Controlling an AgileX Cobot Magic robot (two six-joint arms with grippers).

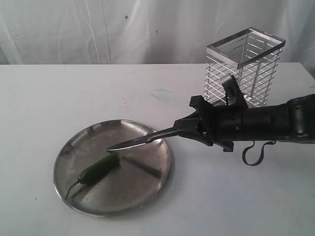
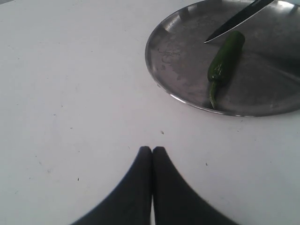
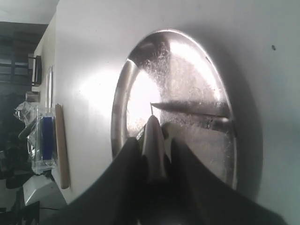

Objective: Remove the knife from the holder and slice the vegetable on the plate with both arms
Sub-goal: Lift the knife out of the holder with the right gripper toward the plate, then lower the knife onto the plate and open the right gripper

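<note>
My right gripper [image 1: 189, 129] reaches in from the right edge of the exterior view, and its arm is cut off there. Its jaws are part-open and clamped on the handle of the knife [image 1: 135, 141]. Only the end of the handle is hidden between my fingers; the rest of the dark handle shows, then the lighter blade, extending left with its point low over the plate [image 1: 74, 196]. Whether the tip touches the steel cannot be determined from that view.

In the right wrist view the blade [image 3: 153, 140] is seen end-on between my two dark fingers [image 3: 124, 168], so its length is foreshortened and its edge hard to make out. The plate [image 3: 187, 65] fills the middle of that picture, glare washing out much of its surface, and the vegetable is hidden behind my fingers and the blade.

The vegetable [image 1: 98, 168], a green chilli, lies on the plate left of centre, stem toward the near left. The knife point [image 2: 236, 21] sits just beside its blunt end [image 2: 225, 63], with the rest of the knife cut off at the frame edge.

My left gripper [image 2: 152, 154] does not appear in the exterior view. Its wrist view shows both fingertips pressed together, holding nothing, over bare table [image 2: 70, 93] beside the plate rim [image 2: 154, 70].

The holder [image 1: 246, 64] stands upright at the far right, behind my right arm, which covers its lower left part.
</note>
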